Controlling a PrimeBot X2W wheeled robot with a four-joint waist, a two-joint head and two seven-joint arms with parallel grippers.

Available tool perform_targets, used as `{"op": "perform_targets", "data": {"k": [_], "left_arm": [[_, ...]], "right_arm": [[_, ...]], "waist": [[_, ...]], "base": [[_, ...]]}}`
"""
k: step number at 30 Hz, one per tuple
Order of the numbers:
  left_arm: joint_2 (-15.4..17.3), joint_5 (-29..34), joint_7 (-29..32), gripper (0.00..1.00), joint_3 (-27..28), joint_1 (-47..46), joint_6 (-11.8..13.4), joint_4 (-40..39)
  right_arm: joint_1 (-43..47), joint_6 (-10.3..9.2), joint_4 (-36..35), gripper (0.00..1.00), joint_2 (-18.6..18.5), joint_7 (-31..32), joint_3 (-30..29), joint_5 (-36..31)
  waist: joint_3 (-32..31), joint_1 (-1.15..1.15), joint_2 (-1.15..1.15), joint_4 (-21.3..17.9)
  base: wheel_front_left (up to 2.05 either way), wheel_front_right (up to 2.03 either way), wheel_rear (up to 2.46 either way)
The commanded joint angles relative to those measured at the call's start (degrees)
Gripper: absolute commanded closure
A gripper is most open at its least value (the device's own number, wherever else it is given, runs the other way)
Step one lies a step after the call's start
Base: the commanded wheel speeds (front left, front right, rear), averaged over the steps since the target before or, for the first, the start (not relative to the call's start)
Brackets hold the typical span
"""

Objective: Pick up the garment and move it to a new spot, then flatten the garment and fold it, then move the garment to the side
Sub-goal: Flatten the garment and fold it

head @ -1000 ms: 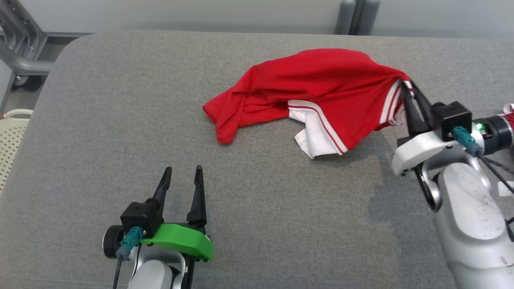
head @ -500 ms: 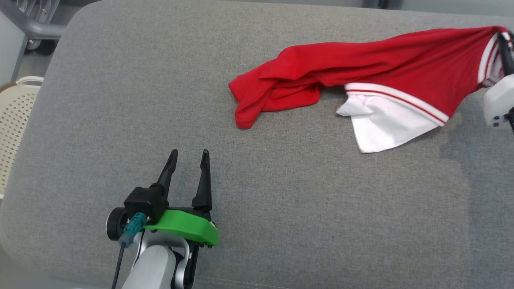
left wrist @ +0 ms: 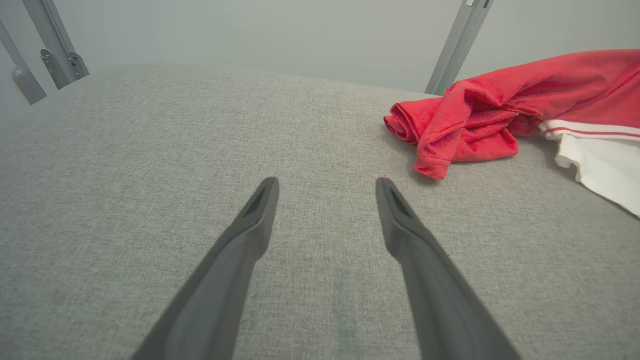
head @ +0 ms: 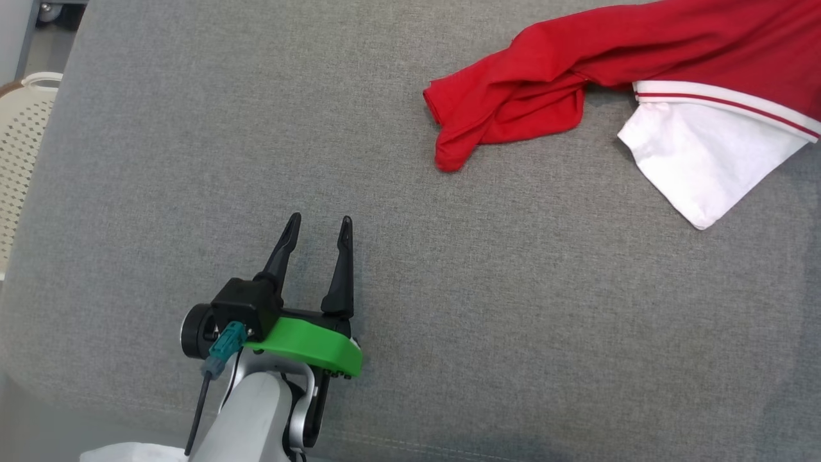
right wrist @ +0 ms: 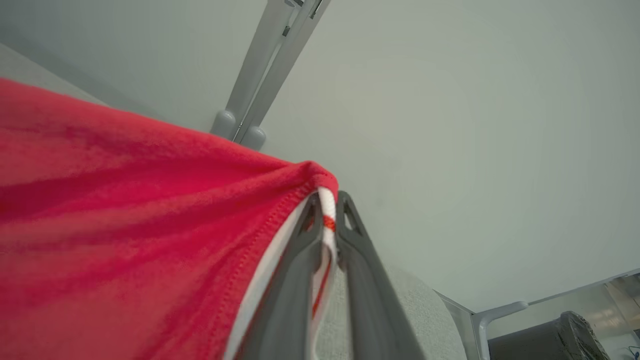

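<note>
Two pincers show here, each in a different state. My left pincer (head: 321, 219) sits low over the grey fabric tabletop (head: 487, 308), close to its near edge, with its two dark fingers spread wide apart. In the left wrist view those fingers point across the grey cloth, and the garment (left wrist: 505, 100) lies ahead and off to the right, well apart from them.

My right pincer (right wrist: 329, 197) is narrow, its fingers pressed together on the garment's hem. A white band with a red stripe is pinched between the tips, and the red cloth (right wrist: 125, 225) gathers to a peak right there before sloping down and away to the lower left of that view.

From the head view, the garment (head: 641, 45) lies on the far right part of the tabletop. Its bunched red end (head: 500, 109) rests on the surface, rolled and creased, while the rest stretches toward the right edge and runs out of the picture. A white panel (head: 699, 154) lies flat below the red body, coming to a point toward me. A striped band (head: 725, 99) of white with a thin red line marks where the two colours meet.

A cream perforated basket (head: 22, 128) stands beside the tabletop at the far left. Grey metal posts (left wrist: 457, 45) rise against a pale wall (right wrist: 450, 100) behind the tabletop.
</note>
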Motion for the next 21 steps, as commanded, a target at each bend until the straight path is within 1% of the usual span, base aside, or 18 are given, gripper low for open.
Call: {"op": "perform_targets", "data": {"k": [1,6,10,14,21], "left_arm": [[0.09,0.36,-0.13,0.00,0.12,-0.74,0.08,0.11],[0.09,0.55,-0.13,0.00,0.00,-0.09,-0.03,0.78],[0.10,0.77,-0.13,0.00,0.19,0.67,-0.21,1.32],[0.12,0.91,-0.14,0.00,0.56,1.66,-0.28,2.16],[0.13,1.23,-0.13,0.00,1.28,3.50,-0.32,3.09]], "right_arm": [[-0.48,-0.10,0.44,0.00,0.32,-0.68,-0.38,-0.57],[-0.33,-0.10,2.43,0.00,3.15,-3.71,-1.64,-1.31],[1.09,-0.09,2.48,0.00,6.00,-5.33,-2.50,0.83],[3.74,-0.09,0.72,0.00,8.98,-5.78,-2.33,5.30],[13.03,-0.09,-6.33,0.00,13.95,-5.79,0.59,15.25]], "waist": [[0.14,0.00,0.00,-0.43],[-1.28,0.00,0.00,-2.97],[-3.16,0.00,0.00,-5.53],[-5.60,0.00,0.00,-7.97],[-9.53,0.00,0.00,-11.27]], "base": [[0.00,0.00,0.00],[0.00,0.00,0.00],[0.00,0.00,0.00],[0.00,0.00,0.00],[0.00,0.00,0.00]]}}
